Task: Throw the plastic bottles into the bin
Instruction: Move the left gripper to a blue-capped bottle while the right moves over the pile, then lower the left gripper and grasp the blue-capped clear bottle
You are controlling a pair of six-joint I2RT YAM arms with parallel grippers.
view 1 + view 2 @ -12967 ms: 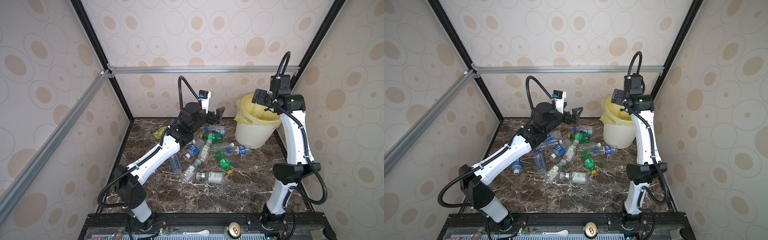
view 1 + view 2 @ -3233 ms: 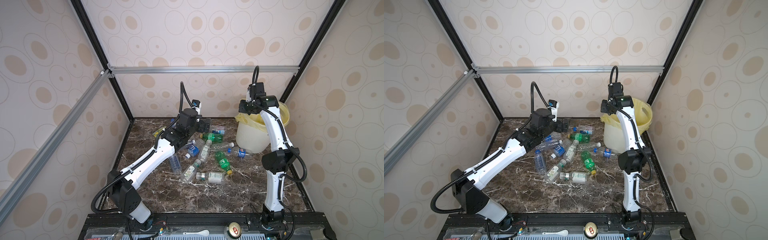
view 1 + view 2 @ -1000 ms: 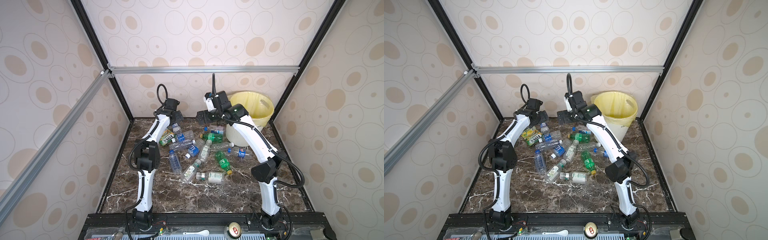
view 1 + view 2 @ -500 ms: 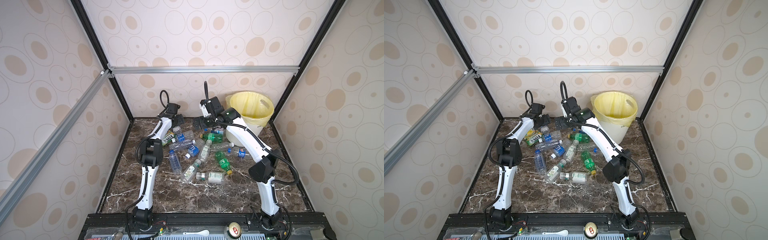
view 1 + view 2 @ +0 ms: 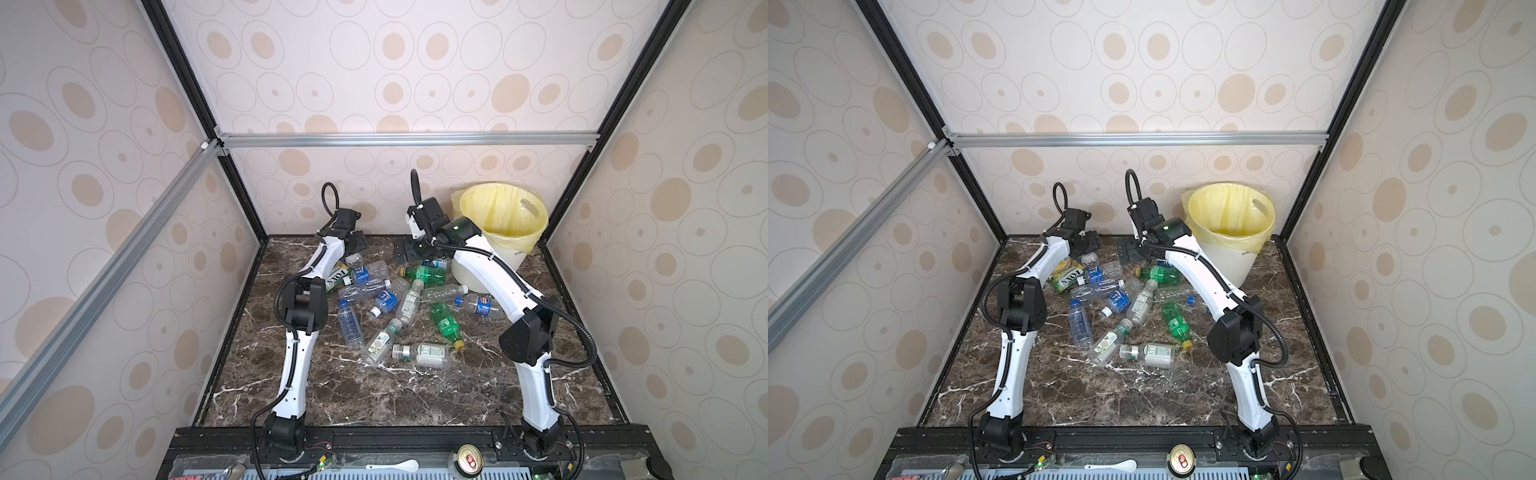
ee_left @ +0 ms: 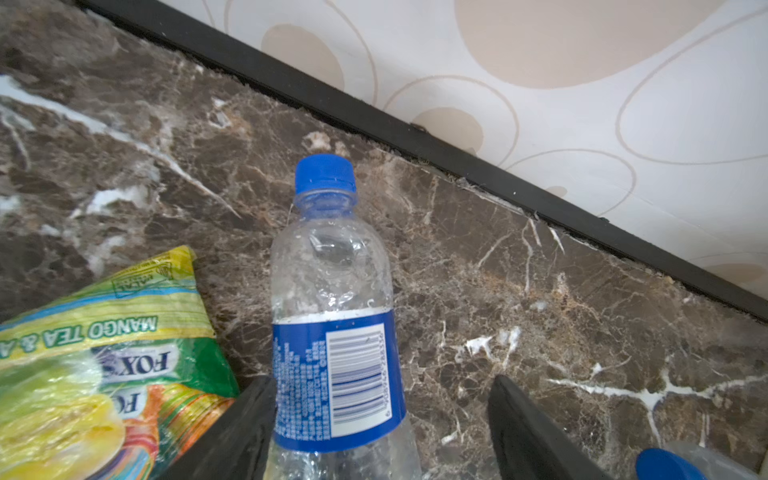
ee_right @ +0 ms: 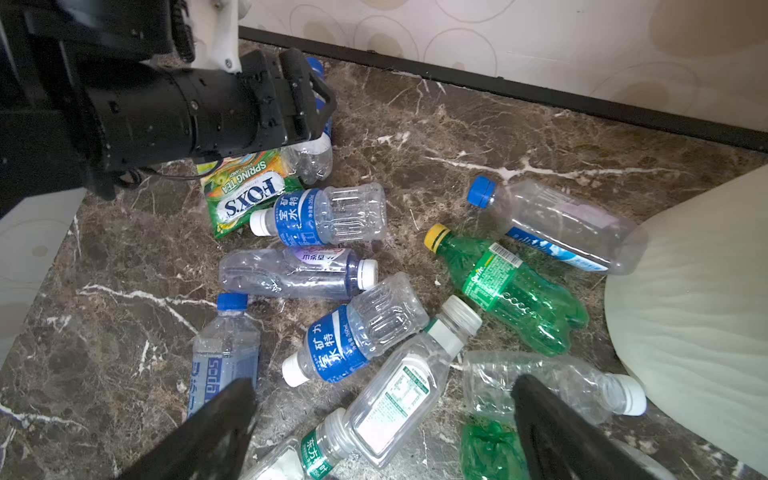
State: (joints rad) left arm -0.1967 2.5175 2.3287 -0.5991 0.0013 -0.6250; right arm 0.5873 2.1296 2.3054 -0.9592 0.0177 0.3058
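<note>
Several plastic bottles (image 5: pixel 409 301) (image 5: pixel 1142 303) lie in a pile on the marble floor, mostly clear, a few green. My left gripper (image 5: pixel 357 245) (image 5: pixel 1088 243) (image 6: pixel 382 386) is low at the back of the pile, open around a clear blue-capped bottle (image 6: pixel 332 291) (image 5: pixel 359 270). One finger touches its blue label and a gap shows at the other. My right gripper (image 5: pixel 405 249) (image 5: pixel 1129 251) (image 7: pixel 382 395) hangs open above the pile, holding nothing. The bin (image 5: pixel 528 239) (image 5: pixel 1229 262) (image 7: pixel 685 311) stands at the back right, lined with a yellow bag.
A yellow-green FOXS packet (image 5: pixel 337 274) (image 6: pixel 104 374) (image 7: pixel 245 191) lies against the bottle between my left jaws. The back wall's black edge runs just beyond it. A green Sprite bottle (image 7: pixel 511 291) lies beside the bin. A metal can (image 5: pixel 467 459) sits on the front rail.
My left gripper has come down over the blue-capped bottle and its jaws have narrowed around it. My right gripper has sunk a little toward the pile, still open.
</note>
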